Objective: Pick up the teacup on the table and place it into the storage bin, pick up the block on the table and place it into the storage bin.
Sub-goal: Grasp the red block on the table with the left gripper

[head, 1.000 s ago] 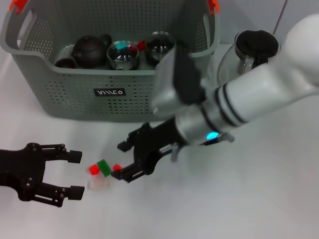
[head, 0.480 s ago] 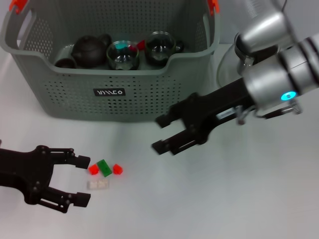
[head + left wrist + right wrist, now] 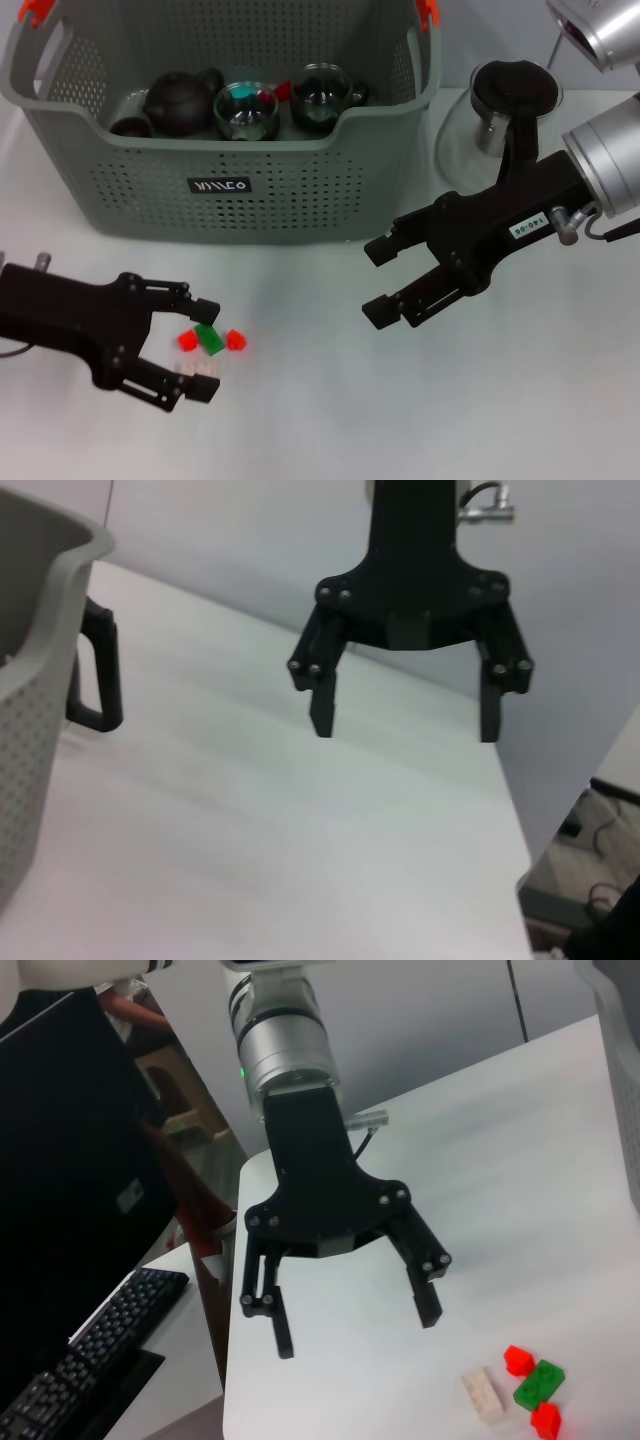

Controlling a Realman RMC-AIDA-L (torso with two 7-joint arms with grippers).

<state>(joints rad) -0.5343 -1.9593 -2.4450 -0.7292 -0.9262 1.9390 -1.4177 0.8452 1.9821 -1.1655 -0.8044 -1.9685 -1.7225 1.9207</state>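
Small blocks lie together on the white table: a green block (image 3: 209, 338) (image 3: 540, 1381), two red ones (image 3: 235, 341) (image 3: 187, 341) and a white one (image 3: 198, 371) (image 3: 483, 1396). My left gripper (image 3: 205, 348) (image 3: 357, 1334) is open well above the table, its fingertips over the left side of the cluster. My right gripper (image 3: 375, 280) (image 3: 405, 728) hangs open to the right of the blocks, holding nothing. The storage bin (image 3: 150, 190) stands behind with glass teacups (image 3: 247, 108) (image 3: 318, 95) inside. No teacup shows on the table.
A dark teapot also sits in the bin. A glass pitcher (image 3: 500, 110) with a black lid stands on the table right of the bin, behind my right arm. A keyboard (image 3: 90, 1360) lies on a desk beyond the table edge.
My right gripper has pulled away from the blocks, up and to the right. My left gripper has slid right until its open fingers are high over the block cluster.
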